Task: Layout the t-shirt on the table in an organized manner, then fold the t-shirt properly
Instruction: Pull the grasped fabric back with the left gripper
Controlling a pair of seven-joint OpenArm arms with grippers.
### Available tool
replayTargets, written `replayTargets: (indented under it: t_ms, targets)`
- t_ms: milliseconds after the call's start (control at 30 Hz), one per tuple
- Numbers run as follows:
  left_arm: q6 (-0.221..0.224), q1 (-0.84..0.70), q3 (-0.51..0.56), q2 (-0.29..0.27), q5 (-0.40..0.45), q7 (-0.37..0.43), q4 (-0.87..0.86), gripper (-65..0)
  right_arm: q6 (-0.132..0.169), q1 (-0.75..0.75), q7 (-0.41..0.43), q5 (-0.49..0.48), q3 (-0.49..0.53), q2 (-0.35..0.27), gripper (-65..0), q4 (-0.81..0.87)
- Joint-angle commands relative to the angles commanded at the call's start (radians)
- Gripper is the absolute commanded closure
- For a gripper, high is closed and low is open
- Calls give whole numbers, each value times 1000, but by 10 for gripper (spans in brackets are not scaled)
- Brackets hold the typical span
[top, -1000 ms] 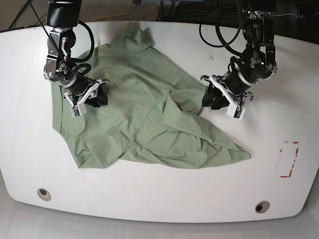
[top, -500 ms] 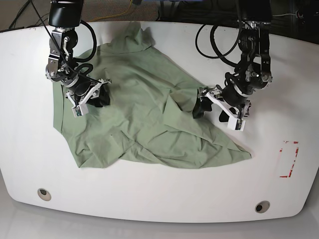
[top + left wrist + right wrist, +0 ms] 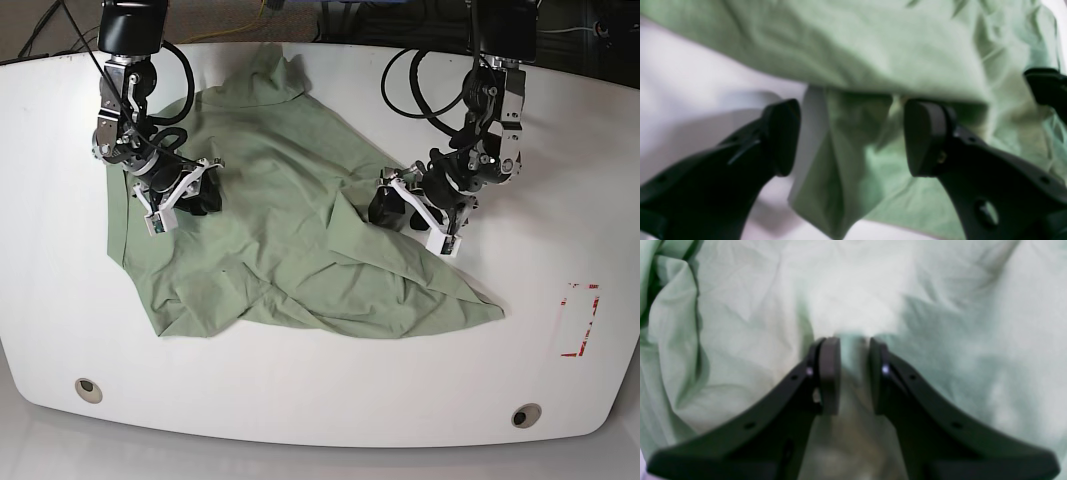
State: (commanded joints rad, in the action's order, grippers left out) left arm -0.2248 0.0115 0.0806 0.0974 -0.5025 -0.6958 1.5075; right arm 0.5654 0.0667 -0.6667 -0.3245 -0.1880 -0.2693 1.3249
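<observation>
One big white bench (image 3: 300, 400) with rounded edges, smooth and glossy, and on it exactly one garment: the t-shirt (image 3: 290, 230), pale sage green, soft and creased all over, spread crumpled across the middle and left of the bench with a pointed corner trailing toward the near right. Two round grey grommets (image 3: 88, 389) sit along the near edge, one left and one right, and there's one red tape mark (image 3: 580, 320) out on the right. Two black arms with white-trimmed ends come down from the far side. The right gripper (image 3: 178, 198) is on the shirt's left part; the right wrist view shows its jaws nearly together with a little ridge of green cloth pinched up between them, which you can't make out from the base view. The left gripper (image 3: 408, 213) is at the shirt's right edge; in the left wrist view its jaws are spread wide with a hanging fold of fabric sitting in the gap, not squeezed, and white bench showing to the left of it. Both wrist views are pretty blurry, so fine weave isn't readable.
</observation>
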Motion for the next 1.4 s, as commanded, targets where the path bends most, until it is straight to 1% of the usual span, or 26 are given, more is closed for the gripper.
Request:
replayTargets:
  t_ms: [167,433,667,867,933,1033,1167,1233,1367,1400]
  targets:
    - [0,3,0,0,3,0,-38,-427,0,-2,0,-2,-2,0,-151,0]
    - [-2,5,2,0,5,0,-43,-427,0,-3,0,-3,0,0,-151,0]
    - [-2,31,95,5,5,0,-61,-427,0,-3,0,-5,2,0,-151,0]
    - [0,31,104,3,3,3,-89,-426,0,-3,0,-5,2,0,-151,0]
    - [0,31,106,3,3,17,-86,-422,0,-3,0,-5,2,0,-151,0]
    - [0,29,107,3,3,38,-84,-379,0,-3,0,-5,2,0,-151,0]
    - [0,29,107,3,3,44,-87,-259,0,-3,0,-3,0,0,-151,0]
    - [0,29,106,5,3,44,-87,-189,0,-3,0,-3,-2,0,-151,0]
    - [0,29,103,5,3,44,-87,-80,0,-2,0,-5,-2,0,-151,0]
    - [0,29,103,5,3,44,-87,-71,0,-2,0,-5,-2,0,-151,0]
